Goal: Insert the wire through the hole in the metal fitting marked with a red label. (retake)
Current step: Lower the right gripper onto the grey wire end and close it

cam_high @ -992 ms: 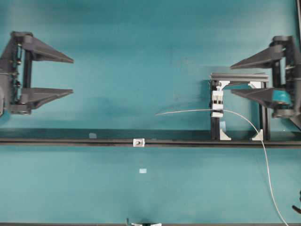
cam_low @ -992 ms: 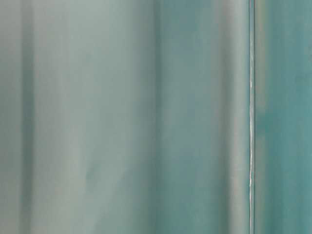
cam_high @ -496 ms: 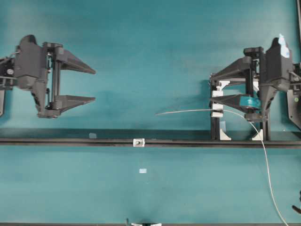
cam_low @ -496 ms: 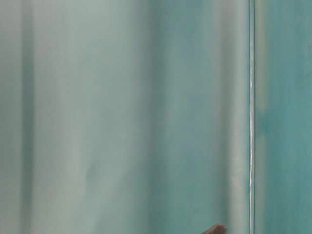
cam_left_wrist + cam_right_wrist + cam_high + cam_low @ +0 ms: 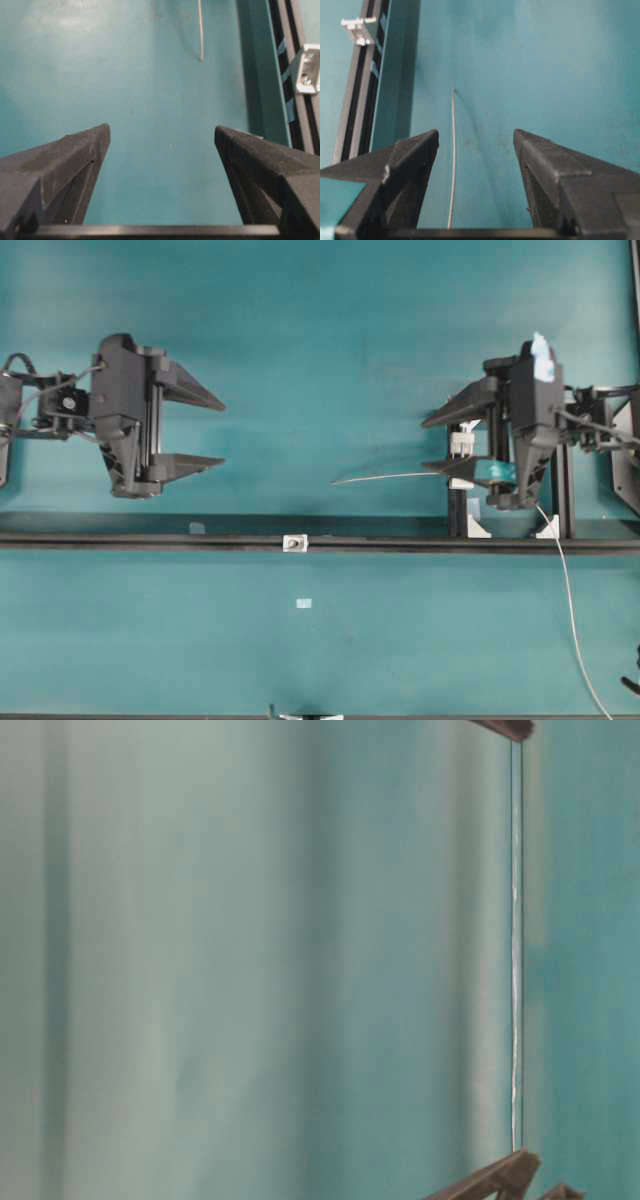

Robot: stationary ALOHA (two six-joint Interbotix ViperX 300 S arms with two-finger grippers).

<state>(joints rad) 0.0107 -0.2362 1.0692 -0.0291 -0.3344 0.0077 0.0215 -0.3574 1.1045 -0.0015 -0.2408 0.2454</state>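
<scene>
No brand name or readable writing showed anywhere. The only markings were small pale tabs: one on the teal tabletop (image 5: 300,340) below the long black rail (image 5: 150,539), and a few light blue slips along the rail's edge. No red label could be made out on the small silvery-white square metal fitting (image 5: 294,542), which sat on the rail near the middle of the overhead view. Its tiny dark centre hole (image 5: 294,541) was only just discernible. There were no containers on the table.

The long, thin silver-grey wire (image 5: 385,478) passed through the tall white clamp block (image 5: 461,447) in its black frame on the right. Its free tip pointed left, above the rail, well apart from the fitting. Its other end curved down across the rail toward the lower right corner.

The left gripper (image 5: 218,428) hovered over bare tabletop on the left with its black fingers spread wide and nothing between them. Its wrist camera showed the wire's tip far ahead and the fitting off to the right on the rail.

The right gripper (image 5: 428,446) sat over the clamp frame, its fingers also wide apart. In its wrist view the wire ran up the gap between them, nearer the left finger (image 5: 412,165), touching neither. It held nothing.

The table-level view was blurred teal, with dark finger tips at its edges.
</scene>
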